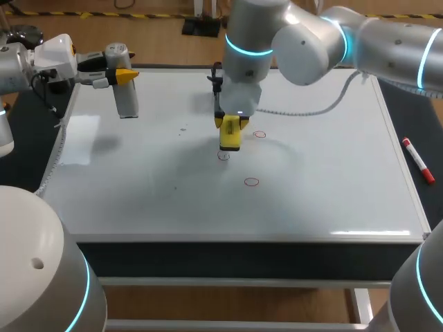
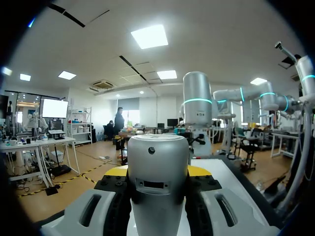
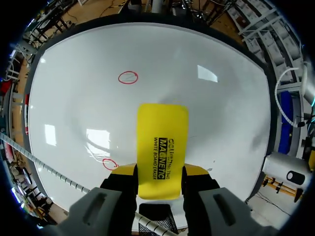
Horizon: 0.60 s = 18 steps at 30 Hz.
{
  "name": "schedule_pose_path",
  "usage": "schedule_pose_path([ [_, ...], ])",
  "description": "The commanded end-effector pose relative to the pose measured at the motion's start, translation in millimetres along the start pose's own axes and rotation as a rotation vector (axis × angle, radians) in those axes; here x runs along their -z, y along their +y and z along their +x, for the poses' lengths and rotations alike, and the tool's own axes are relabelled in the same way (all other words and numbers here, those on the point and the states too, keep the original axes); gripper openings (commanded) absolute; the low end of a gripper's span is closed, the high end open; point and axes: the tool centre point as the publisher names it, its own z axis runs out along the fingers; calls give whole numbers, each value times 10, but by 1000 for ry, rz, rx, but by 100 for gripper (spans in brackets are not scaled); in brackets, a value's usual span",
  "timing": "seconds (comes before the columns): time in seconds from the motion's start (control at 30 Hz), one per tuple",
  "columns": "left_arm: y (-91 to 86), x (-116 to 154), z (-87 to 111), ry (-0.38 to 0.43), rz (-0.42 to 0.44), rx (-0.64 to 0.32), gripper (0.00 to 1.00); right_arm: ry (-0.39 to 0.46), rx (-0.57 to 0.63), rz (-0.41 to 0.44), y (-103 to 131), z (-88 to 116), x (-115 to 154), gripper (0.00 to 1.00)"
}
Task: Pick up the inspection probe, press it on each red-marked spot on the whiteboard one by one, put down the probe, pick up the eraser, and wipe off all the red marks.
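Note:
My left gripper [image 1: 119, 74] is shut on the grey, upright inspection probe [image 1: 126, 93] at the whiteboard's [image 1: 325, 180] far left. In the left wrist view the probe [image 2: 157, 172] fills the gap between the left gripper's fingers [image 2: 118, 171]. My right gripper [image 1: 230, 123] is shut on the yellow eraser [image 1: 230, 136] over the middle of the board. In the right wrist view the eraser [image 3: 161, 147] points down at the board from the right gripper [image 3: 160, 174]. Red rings [image 1: 259, 134] [image 1: 251, 182] lie beside and in front of it. A faint ring [image 1: 223, 156] sits at the eraser's tip.
A red marker pen [image 1: 418, 160] lies at the board's right edge. A spiral cable [image 1: 304, 111] runs across the far part of the board behind the right arm. The right wrist view shows red rings [image 3: 128, 77] [image 3: 110, 164] ahead of and beside the eraser.

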Motion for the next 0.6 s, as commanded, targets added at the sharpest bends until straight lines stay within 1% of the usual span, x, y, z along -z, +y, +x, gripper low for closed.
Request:
schedule_pose_path([
  [0.03,-2,1,-15,4,2,1,0,9,14,6,112,-51,65,0],
  [0.1,-2,1,-15,4,2,1,0,9,17,3,165,-89,31,0],
  [0.17,-2,1,-15,4,2,1,0,7,28,-2,272,-159,-29,0],
  [0.3,-2,1,-15,4,2,1,0,-26,41,-1,496,-294,-140,0],
  [0.4,-2,1,-15,4,2,1,0,-41,65,-6,607,-373,-239,0],
  [0.5,-2,1,-15,4,2,1,0,-30,109,-5,675,-424,-311,0],
  [0.6,-2,1,-15,4,2,1,0,-14,141,-6,686,-454,-366,0],
])
